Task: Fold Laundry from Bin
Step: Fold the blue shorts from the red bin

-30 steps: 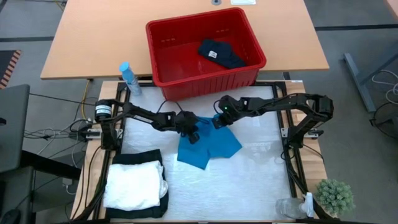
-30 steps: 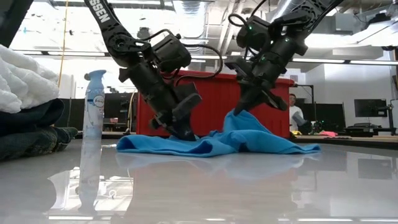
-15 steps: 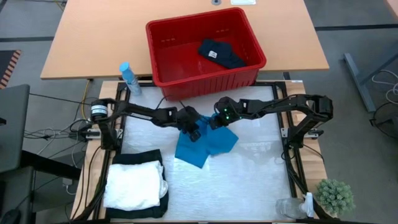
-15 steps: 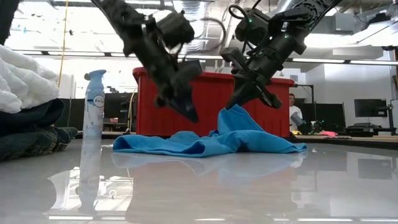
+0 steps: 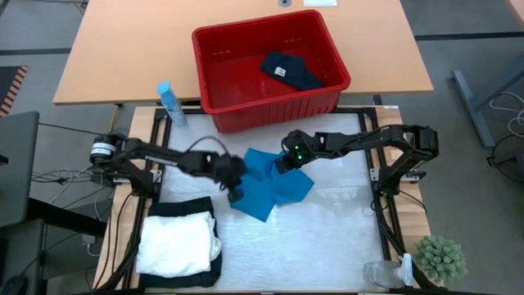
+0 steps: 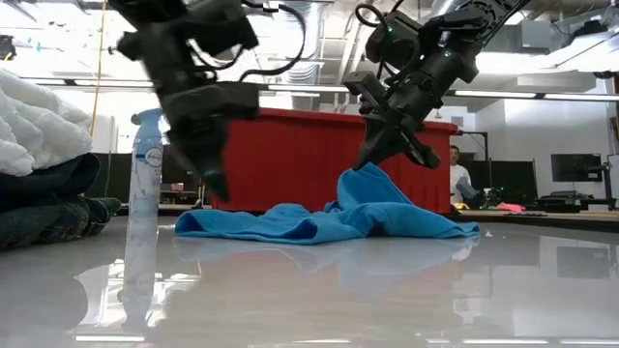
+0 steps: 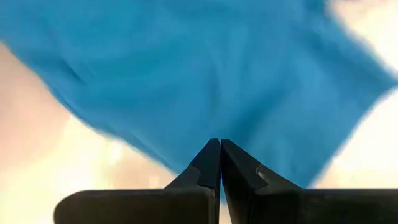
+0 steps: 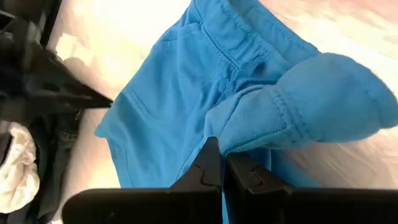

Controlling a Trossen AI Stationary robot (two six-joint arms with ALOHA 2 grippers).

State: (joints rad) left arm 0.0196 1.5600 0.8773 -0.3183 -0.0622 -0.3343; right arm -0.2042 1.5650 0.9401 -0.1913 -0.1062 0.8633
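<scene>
We've got the right tool pinching a raised edge of the blue shorts, tenting it so it can be folded over. The left tool hovers at the shorts' near-left corner, pressed together and empty (likely regrasping). One dark garment waits in the bin; folded laundry sits at the tabletop's corner.

Left pincer motion-blurred

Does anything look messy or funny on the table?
The blue cloth lies rumpled, not flat: the right gripper pinches one edge up into a peak. One dark garment still sits in the bin.
</scene>
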